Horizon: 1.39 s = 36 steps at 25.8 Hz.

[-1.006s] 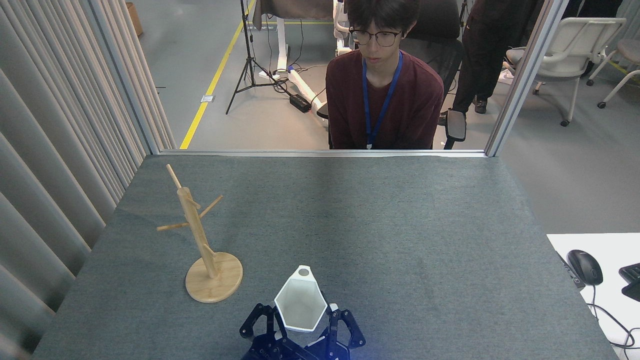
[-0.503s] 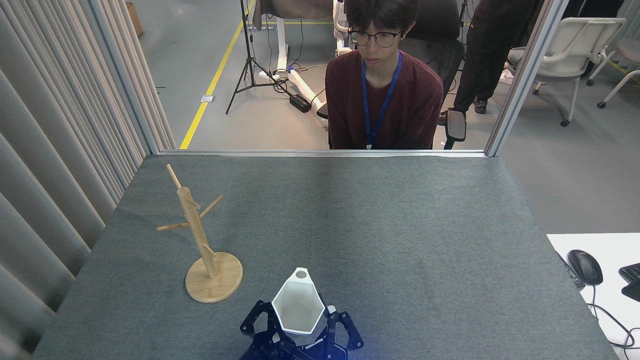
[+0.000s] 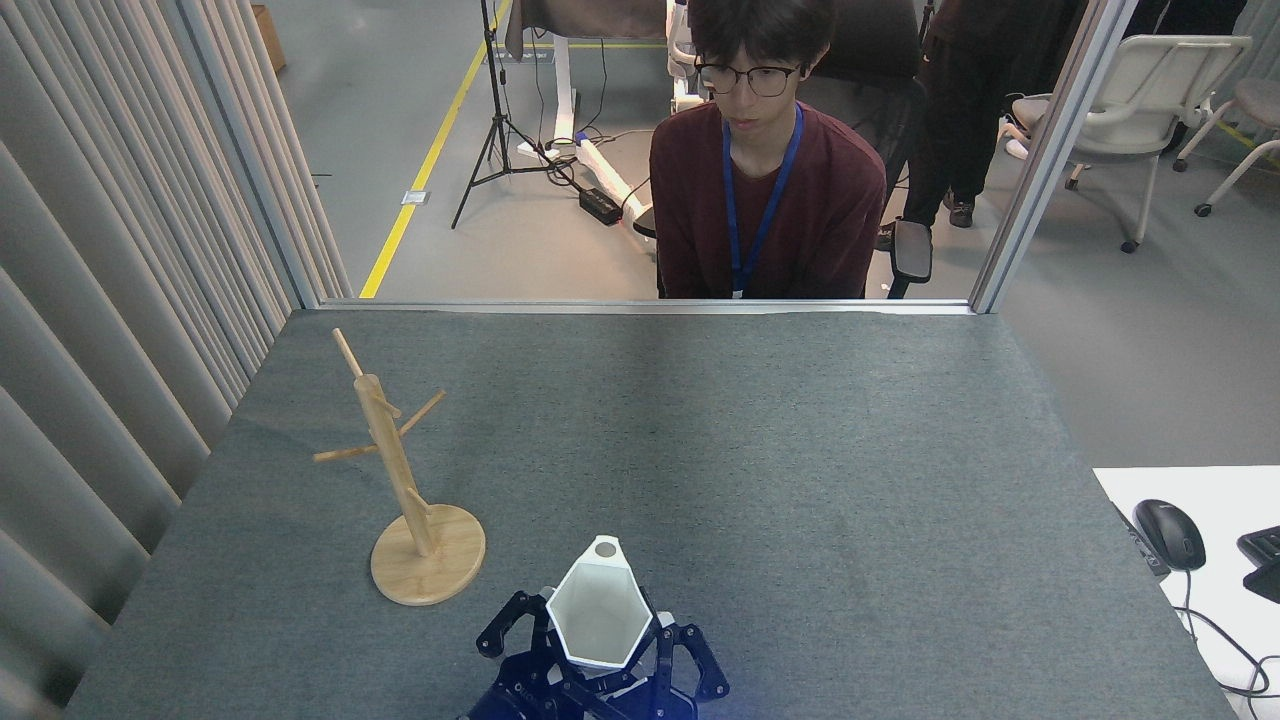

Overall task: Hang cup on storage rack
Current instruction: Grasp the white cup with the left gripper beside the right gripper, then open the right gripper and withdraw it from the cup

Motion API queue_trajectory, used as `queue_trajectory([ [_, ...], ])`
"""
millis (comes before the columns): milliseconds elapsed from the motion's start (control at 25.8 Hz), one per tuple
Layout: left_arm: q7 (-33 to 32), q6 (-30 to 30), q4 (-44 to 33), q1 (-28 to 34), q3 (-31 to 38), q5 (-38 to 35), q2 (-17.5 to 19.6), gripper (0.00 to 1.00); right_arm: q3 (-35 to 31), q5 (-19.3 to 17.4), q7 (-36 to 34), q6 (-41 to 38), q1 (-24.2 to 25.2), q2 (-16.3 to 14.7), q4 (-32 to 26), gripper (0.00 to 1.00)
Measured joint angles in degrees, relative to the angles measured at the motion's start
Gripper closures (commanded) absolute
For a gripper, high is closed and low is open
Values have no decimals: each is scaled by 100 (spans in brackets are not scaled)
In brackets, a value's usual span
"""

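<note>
Vs. half a sec ago, the cup [image 3: 598, 612] sits in the same place, rim tab pointing away from the camera; the end effector [image 3: 600, 665] is still clenched on it, black fingers [image 3: 510, 630] flanking both sides. Storage rack [image 3: 405, 490] unmoved, up and to the left of the end effector, well apart. Grey felt table [image 3: 800, 450]; beyond it a seated person [image 3: 765, 190], chairs, tripod. Which arm this is: can't tell, its base is cut off at frame bottom.
</note>
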Motion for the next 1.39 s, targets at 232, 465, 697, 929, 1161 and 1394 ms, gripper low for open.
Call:
queue_trajectory([
  [232, 4, 78, -62, -8, -10, -106, 40, 77, -4, -2, 1, 0, -1, 2, 0, 2],
  [465, 43, 176, -59, -8, -9, -126, 52, 76, -18, -13, -81, -26, 1, 8, -21, 2],
  [697, 37, 168, -61, -6, -7, -137, 50, 76, -3, -24, -132, -111, 2, 7, -227, 2],
  [929, -1, 173, 34, -12, -3, -236, 51, 75, 111, -67, -164, -156, 15, -2, -783, 2],
  [1161, -5, 294, 116, 44, 8, -264, 51, 74, -871, -1889, -190, 54, 4, 14, -1404, 2],
  [1394, 7, 463, 28, 191, 287, -245, 41, 73, -2728, -3059, 135, -18, 211, -298, -1308, 2],
])
